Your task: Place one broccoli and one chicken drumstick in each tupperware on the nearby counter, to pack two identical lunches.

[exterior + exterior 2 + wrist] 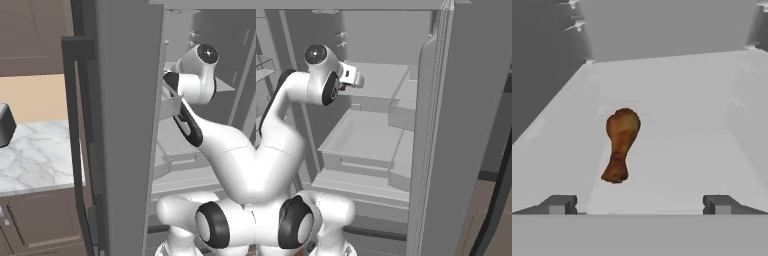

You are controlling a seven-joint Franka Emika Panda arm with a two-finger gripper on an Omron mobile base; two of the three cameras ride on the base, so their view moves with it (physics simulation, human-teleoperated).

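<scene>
- Chicken drumstick (pixel 620 145): brown, lying on a pale grey fridge shelf (pixel 677 165); in the hand view at roughly 8 o'clock of centre, thick end away, narrow end toward the camera.
- Gripper (pixel 639 205): jaws wide, nothing between them; fingertips (pixel 559 204) short of the drumstick, apparently lined up for a reach.
- Fridge door (pixel 125 125): swung open, giving the arm access.
- Counter (pixel 37 152): marble, at 9 o'clock in the left base view, the likely drop-off.

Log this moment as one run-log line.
phase: reaching into open fridge | gripper: open, empty | target: chicken drumstick lying on fridge shelf, ahead of fingertips, left of centre | contact: none
</scene>
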